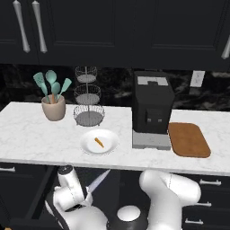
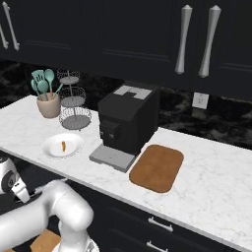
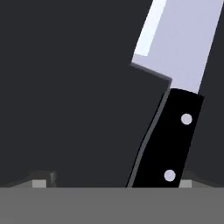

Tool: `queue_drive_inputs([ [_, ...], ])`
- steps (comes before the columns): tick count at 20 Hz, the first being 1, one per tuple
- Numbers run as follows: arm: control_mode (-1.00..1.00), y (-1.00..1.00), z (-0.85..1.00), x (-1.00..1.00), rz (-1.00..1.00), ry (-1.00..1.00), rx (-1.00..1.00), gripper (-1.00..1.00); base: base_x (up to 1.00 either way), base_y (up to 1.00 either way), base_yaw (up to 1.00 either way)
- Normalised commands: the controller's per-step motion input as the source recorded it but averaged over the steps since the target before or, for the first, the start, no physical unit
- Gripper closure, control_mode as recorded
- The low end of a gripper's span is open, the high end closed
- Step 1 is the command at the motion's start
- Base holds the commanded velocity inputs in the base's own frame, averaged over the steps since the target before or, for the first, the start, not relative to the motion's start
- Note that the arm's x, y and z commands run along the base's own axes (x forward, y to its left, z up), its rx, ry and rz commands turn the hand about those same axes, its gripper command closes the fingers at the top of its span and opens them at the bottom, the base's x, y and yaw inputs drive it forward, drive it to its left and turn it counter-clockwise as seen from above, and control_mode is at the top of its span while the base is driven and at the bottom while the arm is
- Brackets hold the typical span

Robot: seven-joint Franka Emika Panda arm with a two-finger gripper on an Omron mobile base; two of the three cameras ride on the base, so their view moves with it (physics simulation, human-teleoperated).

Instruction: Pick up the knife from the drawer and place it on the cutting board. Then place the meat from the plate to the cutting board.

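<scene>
Below marble counter [image 1: 27,134], wide-open pincer [image 3: 113,181] straddles knife [image 3: 175,131].

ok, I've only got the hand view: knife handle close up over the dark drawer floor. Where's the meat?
Observer: The meat is on the plate, on the counter left of the coffee machine.
Operator: Board free?
Observer: Yes. The cutting board lies bare just right of the machine.
Operator: Anything crowding the plate?
Observer: A wire basket stands right behind it, and a cup of teal utensils is further left.
</scene>
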Motion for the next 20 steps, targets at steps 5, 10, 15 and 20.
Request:
queue_drive_inputs([
  [5,-1.0,0.0,-0.57,0.18,0.0,-0.11,-0.02,-1.0,0.0,0.0,0.0],
  [10,-1.0,0.14,-0.51,-0.16,0.0,-0.01,-0.01,1.0,0.0,0.0,0.0],
  [15,-1.0,0.2,0.04,-0.99,0.0,0.22,0.0,1.0,0.0,0.0,0.0],
  [20,-1.0,0.28,0.57,-0.97,0.0,0.33,0.0,1.0,0.0,0.0,0.0],
])
